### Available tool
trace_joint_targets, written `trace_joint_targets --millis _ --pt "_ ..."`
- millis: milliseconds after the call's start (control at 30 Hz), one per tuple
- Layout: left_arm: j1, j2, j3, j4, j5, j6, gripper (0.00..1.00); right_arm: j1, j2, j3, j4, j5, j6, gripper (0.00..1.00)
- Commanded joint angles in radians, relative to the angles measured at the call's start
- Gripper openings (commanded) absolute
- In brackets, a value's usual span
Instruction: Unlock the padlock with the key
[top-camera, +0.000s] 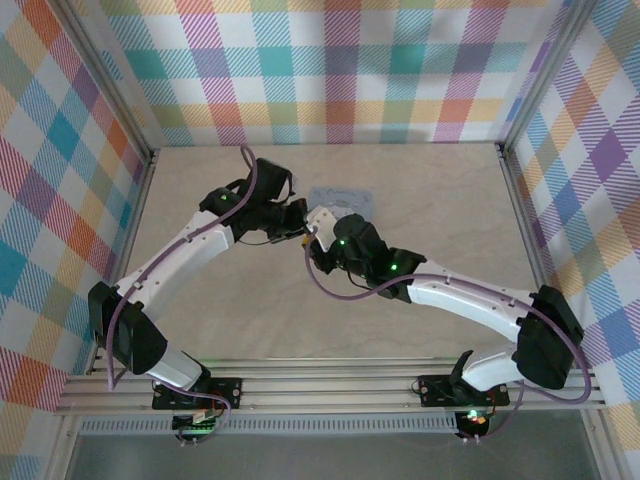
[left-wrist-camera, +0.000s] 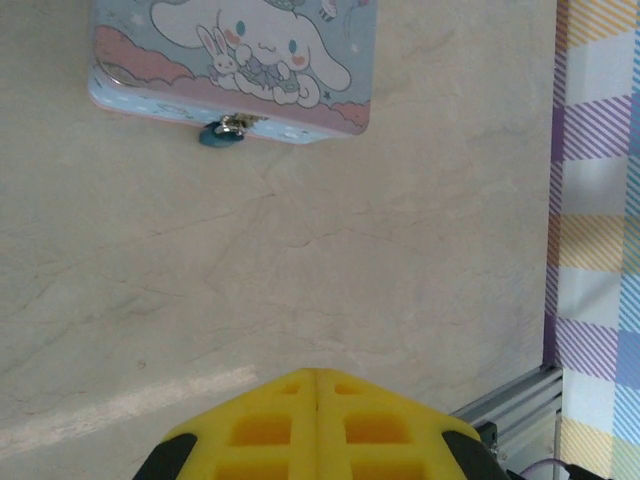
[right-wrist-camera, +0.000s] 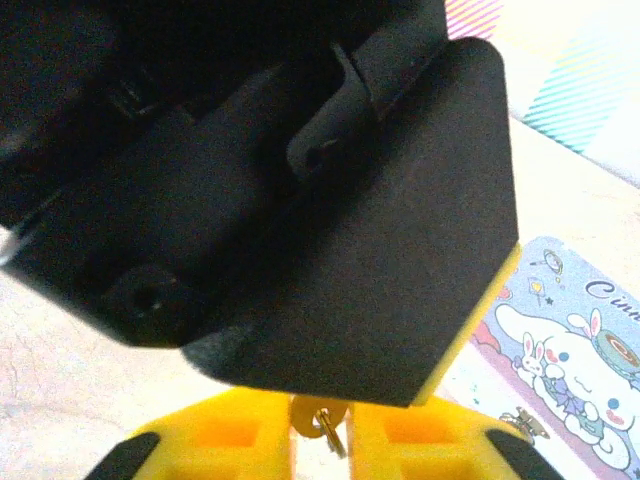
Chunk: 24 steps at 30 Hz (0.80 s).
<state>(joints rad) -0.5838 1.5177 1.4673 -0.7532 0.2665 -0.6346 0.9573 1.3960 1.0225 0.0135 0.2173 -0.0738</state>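
1. Left gripper (left-wrist-camera: 318, 388): closed. The two yellow pads (left-wrist-camera: 262, 432) meet along the centre line, and nothing shows between them in the left wrist view. From above, it sits at mid-table, just left of the right gripper and close against it.

2. Key (right-wrist-camera: 318, 413): small and gold-coloured, standing in the narrow gap between the right gripper's pads. Its upper end is hidden under the black tip of the left gripper, so it cannot be told whether that tip touches it.

3. Right gripper (right-wrist-camera: 320, 432): jaws drawn in to a narrow gap with the key between them, closing on it. The pads are yellow.

4. Tin box (left-wrist-camera: 130, 50): pale blue with a pink band and a cartoon print, lying flat on the beige table (left-wrist-camera: 300, 270). It sits just beyond and slightly right of the two grippers.

5. Padlock (left-wrist-camera: 218, 133): tiny, blue-teal. It hangs from the clasp on the near side wall of the tin box, well apart from both grippers.
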Motion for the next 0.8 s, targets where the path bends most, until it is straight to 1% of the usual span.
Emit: trace_joint_targets --millis 0,67,300,333,400,467,533,667,767 --pt "-0.001 0.001 0.039 -0.025 0.016 -0.006 0.00 0.012 0.021 0.026 0.026 0.061 -0.061 0.09" --pt "-0.001 0.001 0.039 -0.025 0.019 -0.009 0.00 0.012 0.024 0.019 0.032 0.062 -0.070 0.00" --pt "0.002 -0.008 0.041 -0.010 0.040 -0.020 0.00 0.012 0.006 -0.033 0.101 0.020 -0.073 0.00" --pt "0.004 -0.010 0.042 -0.007 0.045 -0.017 0.02 0.012 0.003 -0.040 0.111 0.010 -0.065 0.00" --pt "0.010 -0.017 0.039 0.002 0.052 -0.001 0.14 0.009 -0.004 -0.054 0.127 -0.019 -0.041 0.00" --pt "0.023 -0.034 0.026 0.023 0.063 0.020 0.31 -0.005 -0.015 -0.070 0.145 -0.076 0.029 0.00" --pt "0.044 -0.057 0.009 0.040 0.078 0.040 0.40 -0.035 -0.030 -0.094 0.170 -0.158 0.101 0.00" --pt "0.105 -0.128 -0.012 0.043 0.088 0.094 0.46 -0.110 -0.067 -0.135 0.208 -0.340 0.250 0.00" --pt "0.147 -0.205 -0.062 0.111 0.124 0.146 0.47 -0.178 -0.102 -0.174 0.258 -0.481 0.356 0.00"
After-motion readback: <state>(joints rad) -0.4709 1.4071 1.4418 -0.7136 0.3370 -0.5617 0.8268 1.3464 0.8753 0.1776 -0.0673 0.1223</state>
